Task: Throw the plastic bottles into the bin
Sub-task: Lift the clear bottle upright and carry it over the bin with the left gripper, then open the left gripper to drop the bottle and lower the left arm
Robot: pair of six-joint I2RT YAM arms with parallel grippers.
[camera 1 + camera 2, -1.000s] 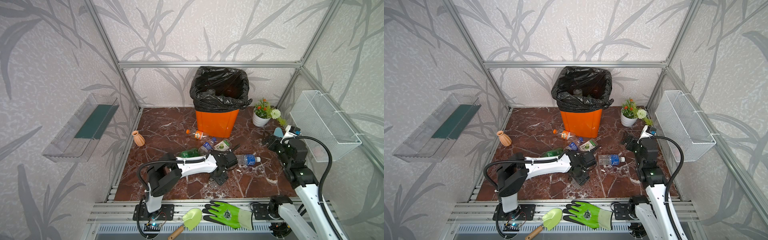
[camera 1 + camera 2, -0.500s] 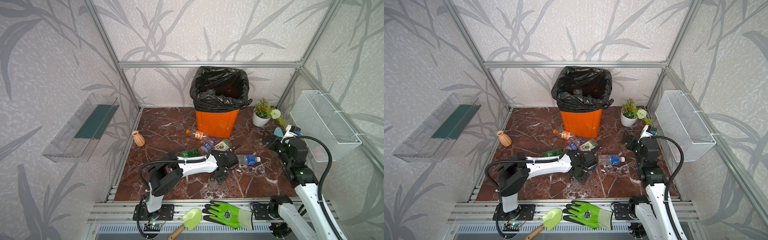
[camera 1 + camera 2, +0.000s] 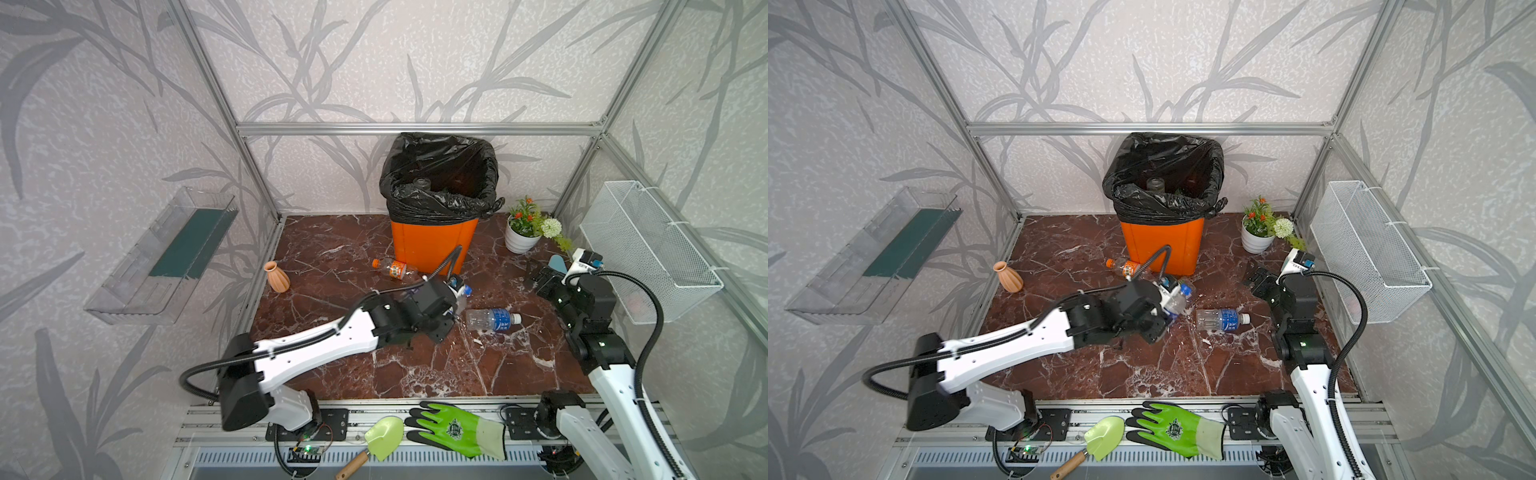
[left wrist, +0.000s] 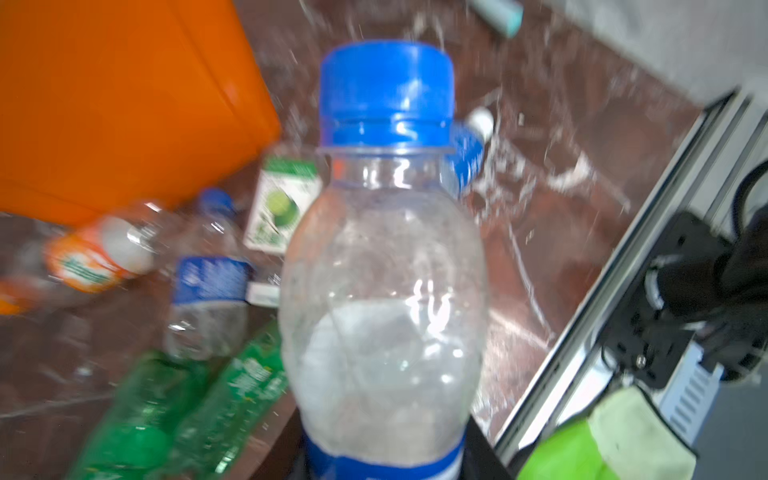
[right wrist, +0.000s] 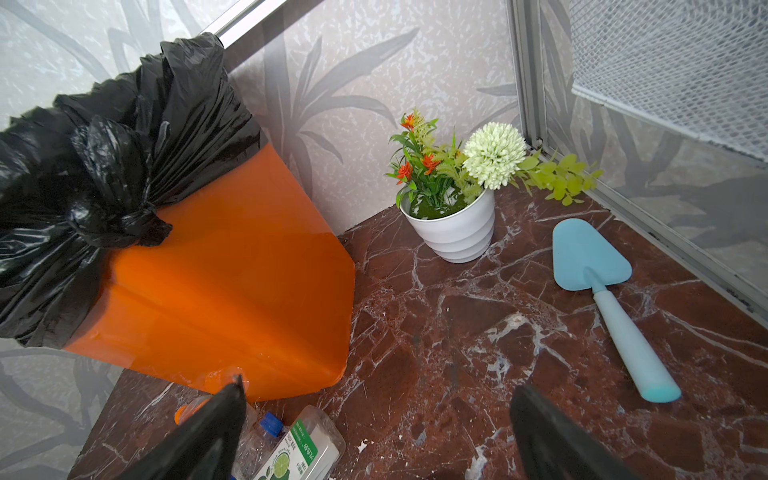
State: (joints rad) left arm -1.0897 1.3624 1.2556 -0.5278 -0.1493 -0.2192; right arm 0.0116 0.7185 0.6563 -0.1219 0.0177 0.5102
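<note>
1. The left gripper (image 3: 1169, 306) is near the middle of the floor in both top views. Its fingers pinch a clear bottle with a blue cap (image 4: 382, 270).
2. The bin (image 3: 432, 245) is orange with a black bag in it. It stands at 12 o'clock, by the back wall. The held bottle is at 6 o'clock from the bin, quite near it.
3. A bottle with a blue label (image 3: 492, 320) and a white cap lies on its side. It is at 3 o'clock from the held bottle, just beside it.
4. A bottle with an orange label (image 3: 392, 268) lies at 11 o'clock from the held bottle, close to the foot of the bin.
5. The left wrist view is blurry. It shows two green bottles (image 4: 137, 419) and a bottle with a lime picture (image 4: 282, 203) lying on the floor near the bin.
6. The right gripper (image 5: 378, 390) is at 3 o'clock on the floor. Its fingers (image 5: 216, 424) are spread wide apart with nothing between them.
7. A white flower pot (image 5: 453, 232) stands at 1 o'clock. A blue scoop (image 5: 594, 270) lies near it.
</note>
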